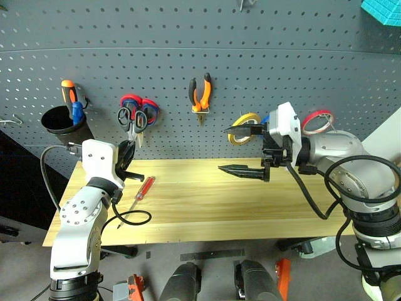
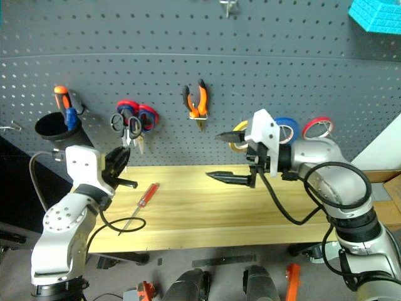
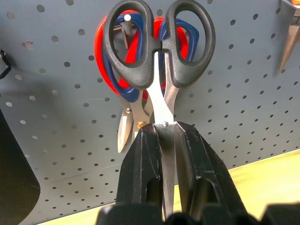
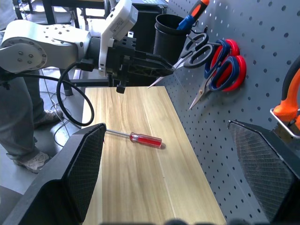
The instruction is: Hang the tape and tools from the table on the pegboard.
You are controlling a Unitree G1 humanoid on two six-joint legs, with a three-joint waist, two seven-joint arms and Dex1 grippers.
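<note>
Leftmost on the pegboard (image 1: 207,37): a black cup (image 1: 62,122) hooked on, holding orange-and-blue-handled screwdrivers (image 1: 71,99). Just right of that, the left hand (image 1: 127,152), clamped together on the blades of the small black-handled scissors (image 1: 132,119), handles up against the board. One black loop already over a metal hook (image 3: 126,21), seen in the left wrist view, and lying in front of the red-and-blue-handled scissors (image 1: 145,108) on the same hook. Blades pinched between the black fingers (image 3: 140,164), a tip sticking out past the grip.

Below on the light wooden surface (image 1: 207,200): the red-handled screwdriver (image 1: 140,192), lying flat near the left end, shaft toward the front edge, apart from both hands. A loop of black cable (image 1: 135,218) sagging close beside its tip.

Further right on the board: the orange-and-black needle-nose pliers (image 1: 200,94), hanging on a hook, nose down, well above the surface.

Right again: the right hand (image 1: 241,150), spread wide apart and holding nothing, pointing leftward along the board, one finger high and one low over the surface. Directly behind the upper finger, the yellowish-tan tape (image 1: 243,127), hanging against the board. Cannot tell from these views whether that finger touches the roll. Next along, a blue roll (image 2: 287,128) partly hidden by the right wrist, then a red roll (image 1: 318,120) beyond it, both on the board.
</note>
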